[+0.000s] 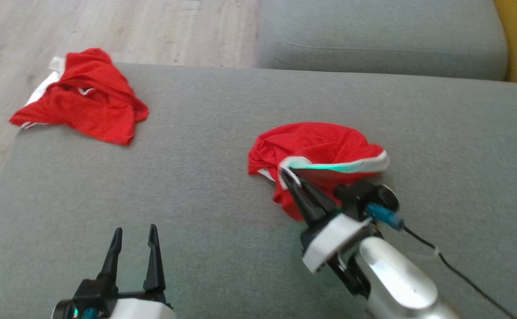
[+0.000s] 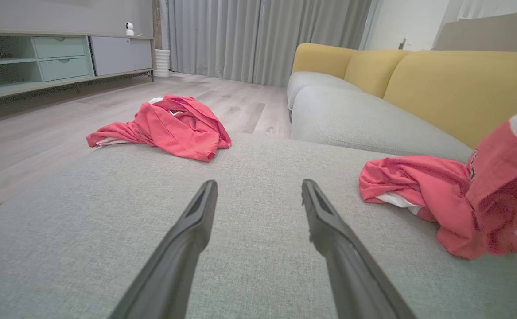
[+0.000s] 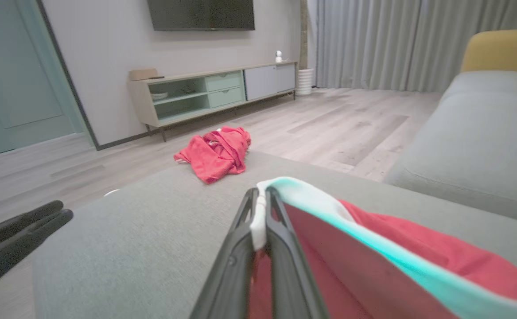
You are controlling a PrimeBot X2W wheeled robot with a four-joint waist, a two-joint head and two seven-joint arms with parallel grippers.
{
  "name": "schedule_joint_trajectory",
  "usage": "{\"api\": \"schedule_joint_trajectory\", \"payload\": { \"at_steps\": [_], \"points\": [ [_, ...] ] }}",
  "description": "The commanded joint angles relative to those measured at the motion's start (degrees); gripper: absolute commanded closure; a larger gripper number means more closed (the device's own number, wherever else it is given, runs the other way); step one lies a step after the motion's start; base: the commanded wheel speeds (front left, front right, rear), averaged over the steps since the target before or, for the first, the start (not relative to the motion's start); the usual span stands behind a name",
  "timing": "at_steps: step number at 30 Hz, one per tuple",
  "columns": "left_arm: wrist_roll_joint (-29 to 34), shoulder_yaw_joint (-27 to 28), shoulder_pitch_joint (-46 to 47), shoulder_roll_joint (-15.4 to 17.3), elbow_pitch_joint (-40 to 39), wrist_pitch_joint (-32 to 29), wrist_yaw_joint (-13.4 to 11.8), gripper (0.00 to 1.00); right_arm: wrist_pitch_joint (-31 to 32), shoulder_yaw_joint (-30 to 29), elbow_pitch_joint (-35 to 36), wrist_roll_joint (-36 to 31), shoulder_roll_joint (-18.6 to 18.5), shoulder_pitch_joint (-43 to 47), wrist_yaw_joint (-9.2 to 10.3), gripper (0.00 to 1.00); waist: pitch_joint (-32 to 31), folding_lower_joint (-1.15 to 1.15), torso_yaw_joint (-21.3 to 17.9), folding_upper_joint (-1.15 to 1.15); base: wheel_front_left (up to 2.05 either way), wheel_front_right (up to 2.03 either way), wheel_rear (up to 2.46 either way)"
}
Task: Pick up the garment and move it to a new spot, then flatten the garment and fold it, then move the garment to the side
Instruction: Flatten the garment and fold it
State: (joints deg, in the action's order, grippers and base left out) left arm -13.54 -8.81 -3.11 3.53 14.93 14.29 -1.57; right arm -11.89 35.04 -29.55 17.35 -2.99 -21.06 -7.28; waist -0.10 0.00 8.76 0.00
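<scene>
- Right gripper (image 1: 286, 174): closed, fingers pinching the white edge band of the red garment (image 1: 316, 141). The right wrist view shows the band squeezed flat between both fingers, just below the tips.
- Garment: a bunched heap on the grey cushion (image 1: 205, 155), right of middle in the head view. The pinched edge is raised and the rest of the heap lies on the cushion. The band looks green-tinted along one side.
- The left wrist view catches the garment side-on. The low part lies on the cushion, and a fold rises up at the right edge of that view.
- Left gripper (image 1: 135, 230): open, fingers apart, nothing between them. It sits at the near left of the cushion, well apart from the garment. Only bare cushion lies below it.
- Second red garment (image 1: 83, 104): crumpled at the cushion's far left corner, white trim showing, part of it over the edge toward the wood floor (image 1: 152, 26).
- From above, the head view gives the layout, with the two garments well apart. A black cable (image 1: 453, 266) trails from the right wrist.
- The left wrist view adds the yellow backrest (image 2: 440, 84) and grey curtains (image 2: 249, 35).
- The right wrist view adds a wall TV (image 3: 200, 13) and a low cabinet (image 3: 214, 91) with green drawers. The left gripper's fingers show at its lower left.
</scene>
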Motion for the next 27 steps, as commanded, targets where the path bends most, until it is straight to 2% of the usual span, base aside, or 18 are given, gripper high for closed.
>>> {"api": "schedule_joint_trajectory", "payload": {
  "at_steps": [1, 9, 10, 11, 12, 16, 20, 27],
  "points": [
    [0.48, 2.35, 0.95, -0.06, -2.04, 0.71, -0.21, 0.00, 0.07, 1.44, 2.59, 0.91, 0.12, -4.17, -0.21, 1.00, -0.29, 0.00, 1.22, 0.00, 0.00, 0.00, 0.00],
    [0.71, 1.79, 0.81, -0.24, -2.31, 0.71, 0.13, 0.00, 2.08, 7.07, 1.95, 5.01, 0.12, -11.58, -0.21, 1.00, -0.20, 0.00, 7.29, 0.00, 0.00, 0.00, 0.00],
    [0.73, 1.66, 0.85, -0.26, -2.19, 0.71, 0.21, 0.00, 2.95, 8.09, 0.89, 5.58, 0.12, -11.96, -0.21, 0.90, -0.12, 0.00, 7.90, 0.00, 0.00, 0.00, 0.00],
    [0.75, 1.50, 0.90, -0.28, -2.06, 0.71, 0.33, 0.00, 3.55, 8.99, -0.04, 6.16, 0.12, -12.21, -0.21, 0.39, -0.01, 0.00, 8.46, 0.00, 0.00, 0.00, 0.00],
    [0.75, 1.38, 0.97, -0.31, -1.95, 0.71, 0.41, 0.00, 3.85, 9.95, -0.81, 6.80, 0.12, -12.36, -0.21, 0.00, 0.10, 0.00, 8.89, 0.00, 0.00, 0.00, 0.00],
    [0.67, 1.20, 1.16, -0.39, -1.87, 0.71, 0.42, 0.00, 3.92, 12.97, -2.89, 9.50, 0.12, -12.34, -0.21, 0.00, 0.64, 0.00, 9.39, 0.00, 0.00, 0.00, 0.00],
    [0.66, 1.22, 0.80, -0.45, -1.99, 0.71, 0.17, 0.00, 2.30, 13.76, -4.54, 10.17, 0.12, -12.13, -0.21, 0.00, 0.87, 0.00, 7.90, 0.00, 0.00, 0.00, 0.00],
    [1.13, 1.01, 0.51, -0.50, -2.21, 0.71, 0.23, 0.00, -1.62, 8.96, -5.09, 10.03, 0.12, -10.94, -0.21, 0.00, 0.11, 0.00, 3.53, 0.00, 0.00, 0.00, 0.00]
  ]
}}
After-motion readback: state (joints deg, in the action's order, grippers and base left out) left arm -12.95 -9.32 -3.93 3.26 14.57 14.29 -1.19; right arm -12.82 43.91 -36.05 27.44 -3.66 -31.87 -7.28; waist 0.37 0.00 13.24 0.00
